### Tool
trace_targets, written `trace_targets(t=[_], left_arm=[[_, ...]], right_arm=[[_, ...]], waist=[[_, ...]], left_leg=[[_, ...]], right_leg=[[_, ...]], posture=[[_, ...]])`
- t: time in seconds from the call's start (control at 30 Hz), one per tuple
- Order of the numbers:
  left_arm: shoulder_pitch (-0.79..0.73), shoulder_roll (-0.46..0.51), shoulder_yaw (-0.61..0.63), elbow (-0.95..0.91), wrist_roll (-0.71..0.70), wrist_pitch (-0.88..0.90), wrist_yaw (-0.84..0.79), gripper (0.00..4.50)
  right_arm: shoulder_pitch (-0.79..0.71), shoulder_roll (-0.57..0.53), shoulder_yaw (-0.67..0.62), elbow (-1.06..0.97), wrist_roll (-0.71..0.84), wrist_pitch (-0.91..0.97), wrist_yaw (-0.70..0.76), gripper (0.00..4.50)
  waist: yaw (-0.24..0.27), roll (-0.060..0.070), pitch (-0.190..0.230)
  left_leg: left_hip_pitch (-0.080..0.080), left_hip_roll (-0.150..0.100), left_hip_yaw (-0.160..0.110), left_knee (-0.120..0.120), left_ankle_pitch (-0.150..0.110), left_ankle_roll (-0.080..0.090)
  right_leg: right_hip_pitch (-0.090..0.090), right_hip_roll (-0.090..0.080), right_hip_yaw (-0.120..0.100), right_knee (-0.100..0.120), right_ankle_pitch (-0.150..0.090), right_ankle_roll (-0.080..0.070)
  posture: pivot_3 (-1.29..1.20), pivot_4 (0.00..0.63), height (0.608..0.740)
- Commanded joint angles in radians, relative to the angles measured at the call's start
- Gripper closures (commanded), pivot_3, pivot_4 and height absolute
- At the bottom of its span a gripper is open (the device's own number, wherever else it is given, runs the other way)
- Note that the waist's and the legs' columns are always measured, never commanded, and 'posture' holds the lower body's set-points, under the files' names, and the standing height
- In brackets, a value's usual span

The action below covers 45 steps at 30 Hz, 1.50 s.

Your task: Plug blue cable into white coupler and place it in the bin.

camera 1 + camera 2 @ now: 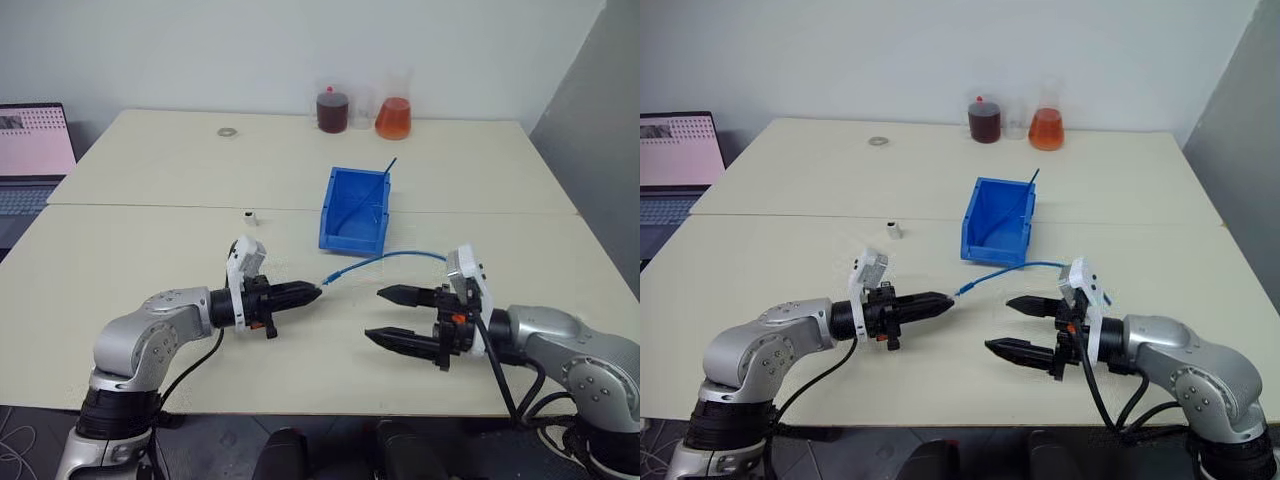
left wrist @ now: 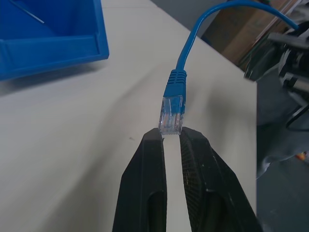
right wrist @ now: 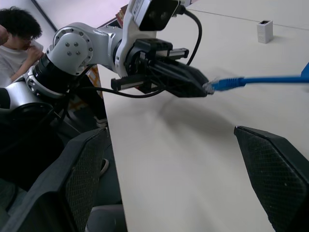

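Over the cream table (image 1: 150,250), my left gripper (image 1: 312,293) pinches the blue cable (image 1: 385,259) by its plug; my right gripper (image 1: 385,315), opposite, gapes empty.

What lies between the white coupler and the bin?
Bare tabletop in the left eye view; nothing sits between the white coupler and the bin.

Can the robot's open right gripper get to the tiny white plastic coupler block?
Probably, with a long stretch: the tiny white plastic coupler block stands alone, but the open right gripper is far off across the table.
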Motion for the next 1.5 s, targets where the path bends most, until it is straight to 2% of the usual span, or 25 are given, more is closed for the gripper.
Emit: trace_targets(t=[0.03, 0.23, 0.43, 0.77, 1.23, 1.33, 1.5], left_arm=[[-0.045, -0.014, 0.046, -0.027, -0.104, 0.058, 0.016, 4.34], [-0.089, -0.035, 0.102, -0.03, -0.261, 0.159, 0.062, 4.34], [-0.1, -0.045, 0.113, -0.032, -0.322, 0.182, 0.117, 4.34], [-0.096, -0.042, 0.106, -0.022, -0.364, 0.168, 0.145, 4.34], [-0.08, -0.044, 0.112, -0.049, -0.4, 0.156, 0.177, 4.34], [-0.079, -0.043, 0.112, -0.053, -0.403, 0.156, 0.181, 4.34], [-0.075, -0.04, 0.11, -0.061, -0.418, 0.155, 0.191, 4.34]], right_arm=[[-0.018, 0.057, -0.004, 0.027, 0.047, 0.004, -0.073, 0.04], [-0.052, 0.121, -0.006, 0.102, 0.079, 0.015, -0.131, 0.04], [-0.107, 0.2, -0.019, 0.13, 0.101, -0.014, -0.192, 0.04], [-0.159, 0.279, -0.008, 0.152, 0.141, -0.023, -0.277, 0.04], [-0.195, 0.318, 0.006, 0.223, 0.139, -0.03, -0.265, 0.04], [-0.195, 0.319, 0.006, 0.23, 0.14, -0.029, -0.261, 0.52], [-0.194, 0.32, 0.006, 0.234, 0.147, -0.028, -0.259, 1.64]], waist=[[-0.001, 0.0, 0.0], [-0.001, 0.0, 0.0], [-0.001, 0.0, 0.0], [-0.001, 0.0, 0.0], [-0.001, 0.0, 0.0], [-0.001, 0.0, 0.0], [-0.001, 0.0, 0.0]], left_leg=[[0.0, 0.0, 0.0, 0.0, 0.0, 0.0], [0.0, 0.0, 0.0, 0.0, 0.0, 0.0], [0.0, 0.0, -0.001, 0.0, 0.0, 0.0], [0.0, 0.0, -0.001, 0.0, 0.0, 0.0], [-0.001, 0.0, 0.0, 0.0, 0.0, 0.0], [-0.001, 0.0, 0.0, 0.0, 0.0, 0.0], [-0.001, 0.0, 0.0, -0.001, 0.0, 0.0]], right_leg=[[0.0, 0.0, 0.0, 0.0, 0.0, 0.0], [0.0, 0.001, 0.0, 0.0, 0.0, 0.0], [0.0, 0.001, 0.0, 0.0, 0.0, 0.0], [-0.001, 0.0, 0.0, 0.0, 0.0, 0.0], [-0.001, 0.0, 0.001, 0.0, 0.0, 0.0], [-0.001, 0.0, 0.001, 0.0, 0.0, 0.0], [-0.001, 0.0, 0.001, 0.0, 0.0, 0.0]], posture=[[0.0, 0.15, 0.74], [0.0, 0.15, 0.74], [0.0, 0.15, 0.74], [0.0, 0.15, 0.74], [0.0, 0.15, 0.74], [0.0, 0.15, 0.74], [0.0, 0.15, 0.74]])
